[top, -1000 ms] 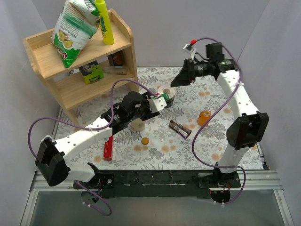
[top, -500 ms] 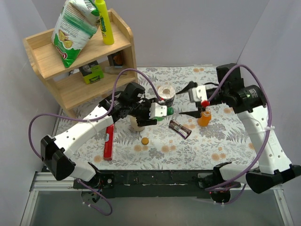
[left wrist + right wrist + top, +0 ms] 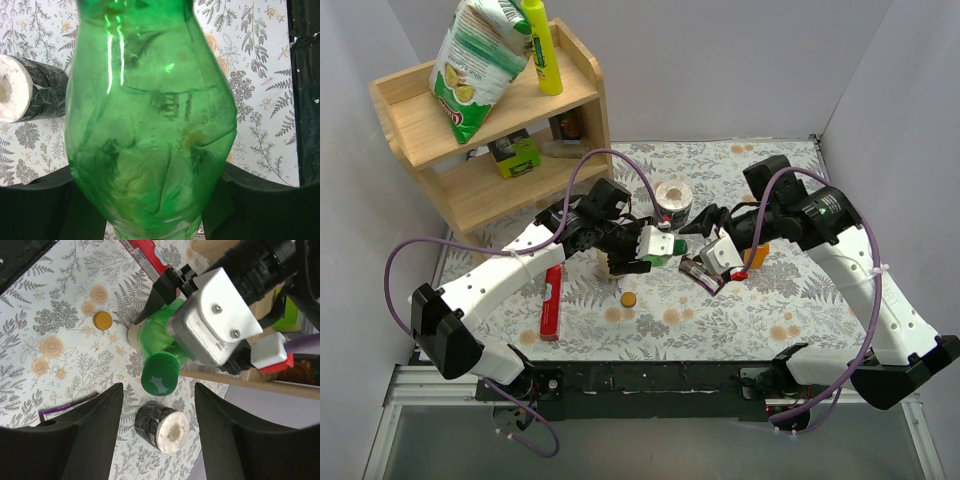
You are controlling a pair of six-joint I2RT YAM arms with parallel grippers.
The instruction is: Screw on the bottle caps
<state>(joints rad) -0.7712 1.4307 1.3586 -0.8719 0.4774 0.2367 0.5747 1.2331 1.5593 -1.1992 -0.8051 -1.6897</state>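
Note:
My left gripper is shut on the translucent green bottle and holds it on its side above the table, mouth toward the right arm. The dark green cap sits on its mouth. In the left wrist view the bottle fills the frame between the jaws. My right gripper is open, its jaws either side of the green cap without touching it. The orange-brown cap lies loose on the table, also in the right wrist view. The orange bottle stands partly hidden behind the right wrist.
A tape roll lies just behind the grippers. A cream bottle stands under the left arm. A dark wrapper and a red bar lie on the cloth. A wooden shelf stands at the back left.
My right arm has swung from the back of the table down to the green bottle's cap. My left gripper has turned the green bottle toward it and shifted slightly toward the front of the table.

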